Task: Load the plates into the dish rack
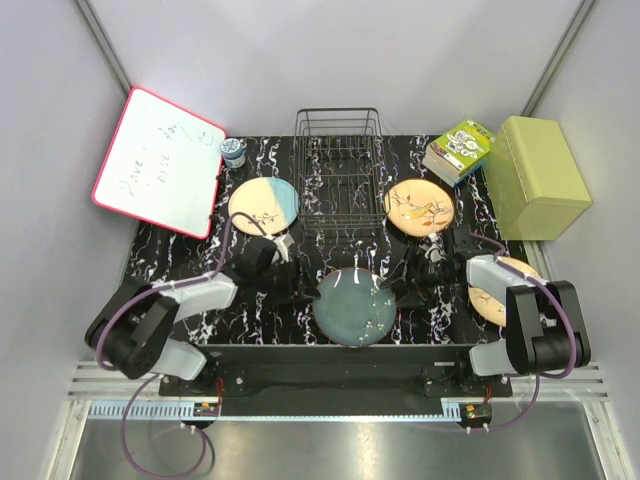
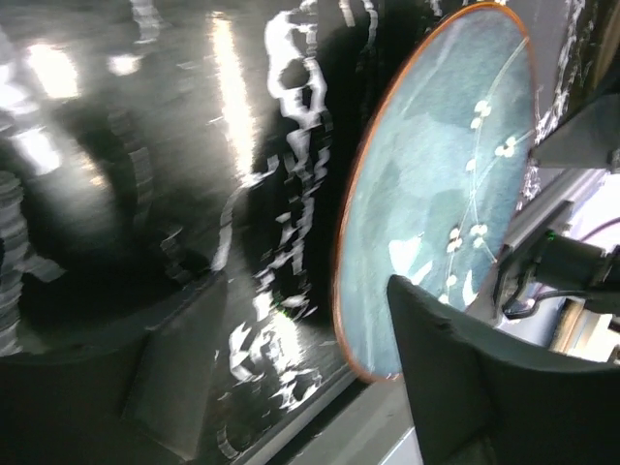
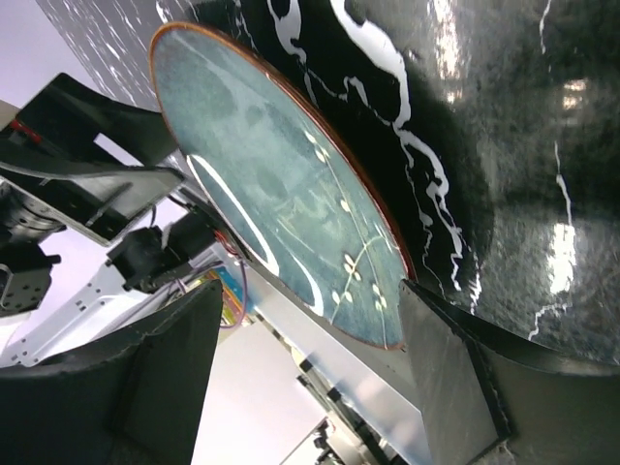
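Observation:
The dark blue-grey plate (image 1: 355, 306) lies flat at the table's front edge, in the middle. My left gripper (image 1: 288, 275) is open just left of it, and my right gripper (image 1: 400, 272) is open just right of it. In the left wrist view the plate (image 2: 436, 174) lies beside the right finger (image 2: 484, 387), with the gripper (image 2: 320, 387) over bare table. In the right wrist view the gripper (image 3: 310, 378) is open with the plate's (image 3: 281, 184) near rim between the fingers. The wire dish rack (image 1: 338, 175) stands empty behind. The beige-blue plate (image 1: 264, 205) and two orange plates (image 1: 419, 207) (image 1: 495, 290) lie flat.
A whiteboard (image 1: 160, 160) leans at the back left, with a small can (image 1: 233, 152) beside it. A green box (image 1: 540, 175) and a book (image 1: 458, 150) sit at the back right. My right arm covers part of the nearer orange plate.

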Action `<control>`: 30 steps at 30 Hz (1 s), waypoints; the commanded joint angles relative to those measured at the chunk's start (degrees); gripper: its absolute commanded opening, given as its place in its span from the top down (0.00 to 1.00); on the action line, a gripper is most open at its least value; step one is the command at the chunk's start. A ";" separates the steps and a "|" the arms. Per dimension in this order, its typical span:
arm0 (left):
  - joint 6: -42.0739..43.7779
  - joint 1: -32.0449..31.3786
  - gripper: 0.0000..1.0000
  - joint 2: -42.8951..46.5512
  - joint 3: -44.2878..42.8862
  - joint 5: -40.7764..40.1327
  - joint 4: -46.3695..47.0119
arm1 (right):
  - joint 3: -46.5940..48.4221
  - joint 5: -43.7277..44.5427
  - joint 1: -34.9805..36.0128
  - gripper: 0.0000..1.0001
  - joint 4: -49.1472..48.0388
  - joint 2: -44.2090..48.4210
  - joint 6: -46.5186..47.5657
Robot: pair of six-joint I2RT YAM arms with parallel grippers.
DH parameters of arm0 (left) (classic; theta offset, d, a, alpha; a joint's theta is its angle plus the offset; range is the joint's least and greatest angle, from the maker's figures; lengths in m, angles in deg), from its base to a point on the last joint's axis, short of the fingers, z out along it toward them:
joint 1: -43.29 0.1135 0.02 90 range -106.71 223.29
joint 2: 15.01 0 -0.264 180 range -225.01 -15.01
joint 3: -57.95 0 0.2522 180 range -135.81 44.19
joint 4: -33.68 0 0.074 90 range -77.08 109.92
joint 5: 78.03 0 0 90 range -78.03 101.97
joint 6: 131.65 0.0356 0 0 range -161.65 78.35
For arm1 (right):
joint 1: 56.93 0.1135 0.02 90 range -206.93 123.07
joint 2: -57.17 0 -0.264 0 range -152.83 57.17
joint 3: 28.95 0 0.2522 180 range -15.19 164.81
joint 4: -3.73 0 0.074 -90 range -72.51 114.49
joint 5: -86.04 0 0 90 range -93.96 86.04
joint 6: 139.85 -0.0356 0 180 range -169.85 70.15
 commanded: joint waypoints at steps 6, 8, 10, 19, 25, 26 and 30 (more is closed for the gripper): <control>-10.14 -6.48 0.59 -6.23 -1.02 1.97 5.70 | -1.46 -0.52 1.08 0.20 -3.93 -6.51 -3.15; -10.23 -6.40 0.69 -6.40 -1.01 1.70 5.89 | -1.11 -0.95 1.08 0.20 -3.75 -8.45 -2.63; -9.53 -6.05 0.88 -6.75 -2.06 1.61 5.89 | 0.55 -0.96 1.08 0.22 -1.74 -8.37 -0.27; -7.25 -1.39 1.00 -6.66 -1.11 0.47 3.70 | 7.24 8.86 -0.67 0.19 12.85 8.23 7.23; -7.51 0.02 1.00 -8.07 -1.37 3.98 7.03 | 3.99 10.03 1.42 0.22 9.53 -1.83 3.54; -8.03 0.02 1.00 -9.29 -1.54 4.77 7.82 | 3.65 8.90 1.43 0.22 6.30 -4.04 2.48; -8.39 0.19 1.00 -11.67 -1.72 7.76 10.98 | 7.23 7.22 1.61 0.22 3.73 -14.31 3.78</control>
